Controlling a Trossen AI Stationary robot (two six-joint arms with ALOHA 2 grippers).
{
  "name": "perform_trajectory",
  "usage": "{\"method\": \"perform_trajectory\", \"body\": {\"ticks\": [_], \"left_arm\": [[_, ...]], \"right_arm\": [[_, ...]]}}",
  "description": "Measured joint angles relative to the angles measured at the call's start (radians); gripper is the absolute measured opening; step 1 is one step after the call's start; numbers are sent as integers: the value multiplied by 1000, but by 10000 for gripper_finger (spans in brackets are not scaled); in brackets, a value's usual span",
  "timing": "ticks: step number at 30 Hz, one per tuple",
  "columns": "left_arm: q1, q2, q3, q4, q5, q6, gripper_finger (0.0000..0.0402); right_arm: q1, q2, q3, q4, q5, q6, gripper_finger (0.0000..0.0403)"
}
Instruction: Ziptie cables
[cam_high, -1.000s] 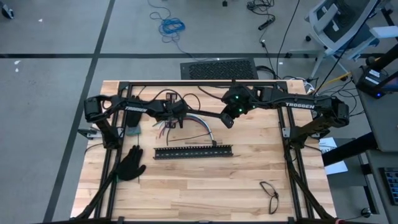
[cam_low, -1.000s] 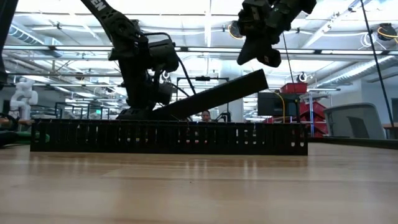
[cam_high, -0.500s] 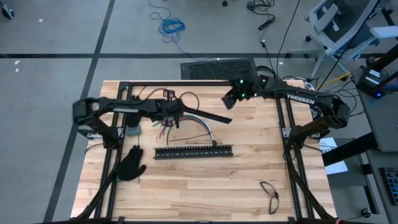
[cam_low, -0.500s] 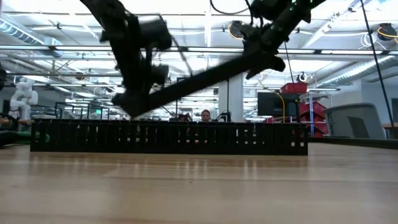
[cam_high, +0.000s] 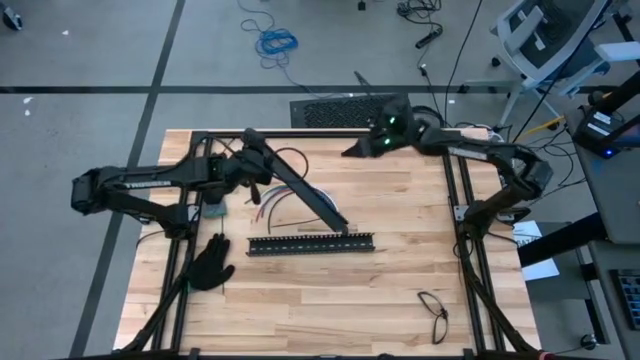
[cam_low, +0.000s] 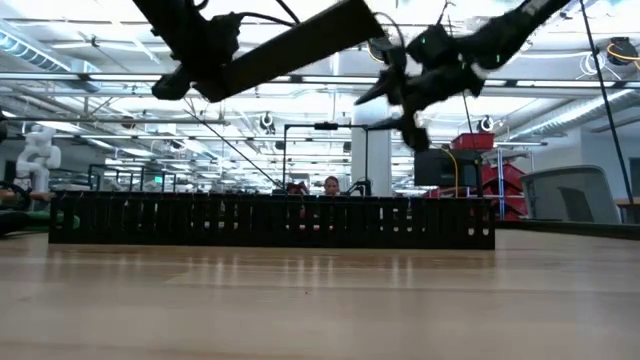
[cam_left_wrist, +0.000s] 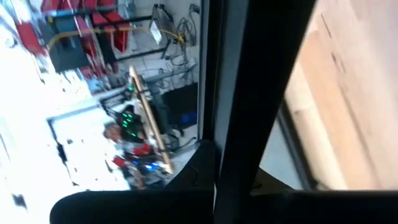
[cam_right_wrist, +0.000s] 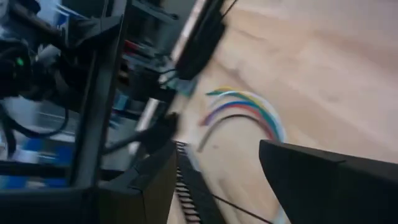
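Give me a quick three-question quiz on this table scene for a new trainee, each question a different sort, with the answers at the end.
1. True or false: the left gripper holds a long black bar up off the table.
2. Multiple choice: what lies on the table just past the left end of the slotted bar? A) a black glove B) a mug C) a roll of tape
3. Fill in: the right gripper, over the table's far edge, has its fingers ____.

Key: 1 true; 2 A; 3 open.
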Motion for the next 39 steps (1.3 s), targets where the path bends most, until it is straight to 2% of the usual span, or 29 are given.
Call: {"method": "perform_trajectory", "body": {"ticks": [6, 10, 12, 22, 30, 34, 39], "left_arm": [[3, 27, 0, 108, -25, 36, 6], [8, 90, 0, 115, -1, 36, 6], [10, 114, 0, 118, -4, 36, 6], [42, 130, 0, 151, 5, 9, 6], [80, 149, 0, 176, 88, 9, 6], [99, 189, 0, 254, 108, 12, 6], [99, 228, 0, 289, 116, 5, 5]], "right_arm": [[118, 143, -149, 579, 1, 377, 222], [200, 250, -146, 886, 2, 567, 222], [226, 275, -130, 973, 2, 618, 222], [269, 285, -119, 975, -15, 647, 222], [311, 285, -119, 1038, -16, 696, 214], [345, 285, -103, 1036, -12, 704, 166], [361, 285, -87, 1027, 6, 697, 69]]}}
